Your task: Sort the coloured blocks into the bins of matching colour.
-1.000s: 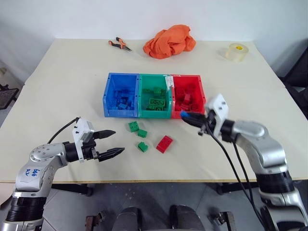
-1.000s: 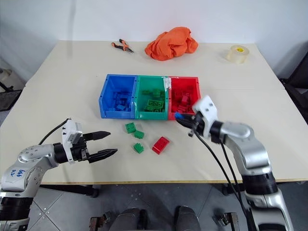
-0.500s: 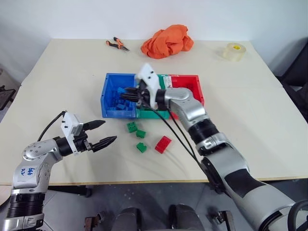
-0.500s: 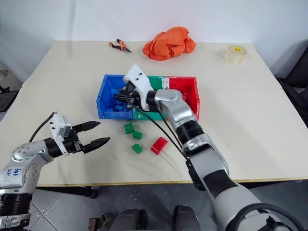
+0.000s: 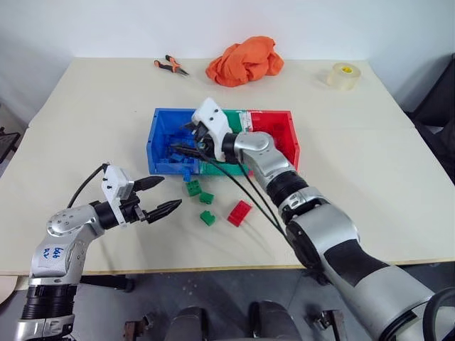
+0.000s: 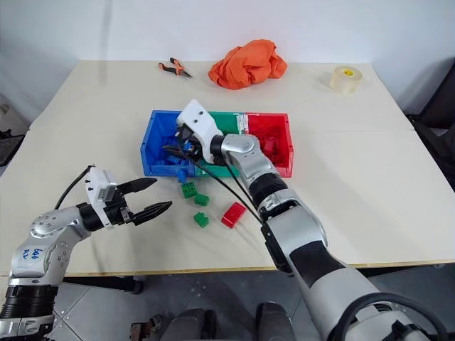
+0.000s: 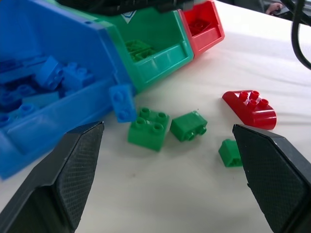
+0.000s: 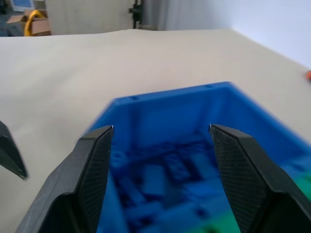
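The three joined bins stand mid-table: blue (image 5: 153, 142), green (image 7: 163, 53) and red (image 5: 283, 124), each holding several blocks. My right gripper (image 5: 181, 141) hovers over the blue bin, open with nothing between its fingers (image 8: 92, 170). A small blue block (image 7: 122, 102) shows against the outside of the blue bin's front wall. On the table in front lie three green blocks (image 5: 193, 187), (image 5: 207, 197), (image 5: 207, 217) and a red block (image 5: 241, 212). My left gripper (image 5: 170, 192) is open, level, just left of the loose blocks.
At the back of the table lie an orange cloth (image 5: 244, 60), pliers (image 5: 169, 65) and a tape roll (image 5: 343, 74). The right arm and its cables stretch across the green bin and the table's middle.
The right arm swung from in front of the red bin to over the blue bin and opened; the blue block it carried has left its fingers. The left gripper edged slightly forward.
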Motion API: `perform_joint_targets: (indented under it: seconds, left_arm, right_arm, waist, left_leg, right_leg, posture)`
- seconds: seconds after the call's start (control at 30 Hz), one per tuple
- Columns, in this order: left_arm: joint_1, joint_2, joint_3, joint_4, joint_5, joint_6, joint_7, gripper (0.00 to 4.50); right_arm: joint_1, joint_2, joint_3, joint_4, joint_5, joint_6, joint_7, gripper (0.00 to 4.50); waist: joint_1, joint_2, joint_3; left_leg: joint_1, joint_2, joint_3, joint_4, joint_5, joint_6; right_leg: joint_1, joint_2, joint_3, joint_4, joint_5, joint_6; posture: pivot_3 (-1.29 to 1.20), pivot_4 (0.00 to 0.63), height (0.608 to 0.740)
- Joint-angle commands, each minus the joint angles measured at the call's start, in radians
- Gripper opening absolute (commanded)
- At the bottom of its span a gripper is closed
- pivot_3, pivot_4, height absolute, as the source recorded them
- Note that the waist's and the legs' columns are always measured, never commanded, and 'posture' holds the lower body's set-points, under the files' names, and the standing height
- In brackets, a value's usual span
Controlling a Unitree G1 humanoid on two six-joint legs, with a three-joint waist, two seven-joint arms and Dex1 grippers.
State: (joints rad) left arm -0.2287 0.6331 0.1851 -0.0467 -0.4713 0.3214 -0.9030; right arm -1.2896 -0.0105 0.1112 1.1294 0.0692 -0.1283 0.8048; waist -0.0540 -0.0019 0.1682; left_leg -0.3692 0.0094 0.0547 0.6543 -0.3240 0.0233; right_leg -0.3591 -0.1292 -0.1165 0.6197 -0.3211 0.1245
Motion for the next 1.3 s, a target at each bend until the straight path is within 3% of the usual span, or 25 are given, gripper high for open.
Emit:
perform_joint_targets:
  seconds: [0.03, 0.2, 0.37, 0.63, 0.9, 1.3]
  left_arm:
    - [-0.043, -0.009, -0.012, 0.025, 0.003, -0.026, -0.019, 4.5]
    - [-0.071, -0.008, -0.031, 0.063, 0.001, -0.026, -0.054, 4.5]
    - [-0.043, 0.029, -0.031, 0.081, -0.003, -0.019, -0.114, 4.5]
    - [0.048, 0.126, 0.046, 0.133, -0.009, -0.05, -0.206, 4.5]
    - [0.079, 0.161, 0.071, 0.144, -0.005, -0.042, -0.231, 4.5]
    - [0.117, 0.153, 0.098, 0.037, -0.029, 0.013, -0.19, 4.5]
  right_arm:
    - [0.05, -0.061, -0.031, -0.162, 0.039, 0.012, 0.096, 3.31]
    - [0.284, -0.203, -0.02, -0.551, 0.114, 0.189, 0.257, 3.31]
    - [0.606, -0.465, -0.032, -0.98, 0.201, 0.465, 0.374, 3.31]
    - [0.967, -0.75, -0.147, -1.234, 0.229, 0.588, 0.358, 3.31]
    - [1.067, -0.797, -0.203, -1.305, 0.265, 0.624, 0.315, 3.31]
    - [1.018, -0.731, -0.091, -1.311, 0.252, 0.62, 0.26, 3.31]
  waist:
    - [0.0, 0.0, 0.0]
    - [0.005, 0.0, 0.0]
    - [0.028, 0.0, 0.0]
    - [0.027, 0.0, 0.0]
    - [0.032, 0.0, 0.0]
    - [0.05, 0.0, 0.0]
  left_leg:
    - [0.0, 0.0, 0.0, 0.0, 0.0, 0.0]
    - [0.0, 0.0, -0.002, 0.0, 0.0, 0.0]
    - [-0.001, -0.001, -0.002, 0.0, 0.0, 0.0]
    - [0.0, 0.001, 0.008, -0.003, 0.0, 0.0]
    - [0.0, 0.002, 0.01, -0.003, 0.0, 0.0]
    - [0.0, 0.002, 0.01, -0.002, 0.0, 0.001]
  right_leg:
    - [0.0, 0.0, 0.0, 0.0, 0.0, 0.0]
    - [0.001, 0.0, 0.0, 0.0, 0.0, 0.0]
    - [0.001, -0.001, 0.0, -0.003, 0.0, 0.0]
    - [0.003, -0.001, -0.005, -0.015, 0.0, 0.0]
    - [0.003, -0.003, -0.004, -0.018, 0.0, 0.0]
    - [0.003, -0.004, -0.003, -0.017, 0.0, 0.0]
  posture:
    - [0.0, 0.15, 0.74]
    - [0.0, 0.15, 0.74]
    - [0.0, 0.15, 0.74]
    - [0.0, 0.15, 0.74]
    - [0.0, 0.15, 0.74]
    - [0.0, 0.15, 0.74]
